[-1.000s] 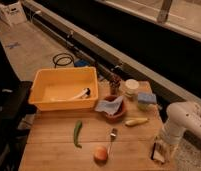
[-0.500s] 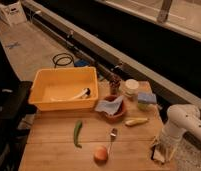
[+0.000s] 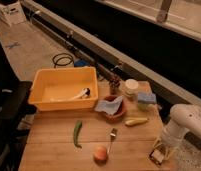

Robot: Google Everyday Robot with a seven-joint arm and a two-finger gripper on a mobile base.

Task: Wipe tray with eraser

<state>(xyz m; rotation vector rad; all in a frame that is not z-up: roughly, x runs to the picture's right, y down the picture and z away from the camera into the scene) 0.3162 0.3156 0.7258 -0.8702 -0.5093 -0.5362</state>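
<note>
Wooden table [image 3: 59, 125], hand [image 3: 157, 156] at near corner, fork [image 3: 112, 137], peach [image 3: 100, 153], tray [image 3: 41, 102] (opposite corner).

A wooden table [image 3: 59, 135] fills the lower half of the view under warm, dim light. Toward 10 o'clock lies pale concrete floor [image 3: 29, 45], with a coiled black cable [image 3: 63, 60] on it and a white box [image 3: 11, 12] at 11 o'clock. A pale rail [image 3: 89, 46] runs diagonally from 11 o'clock down to 3 o'clock, with a dark panel [image 3: 124, 35] behind it. A black bulky shape [image 3: 9, 107] stands at 9 o'clock, against the table's edge. The gripper [image 3: 159, 152] is at the table's corner, at 5 o'clock.
</note>
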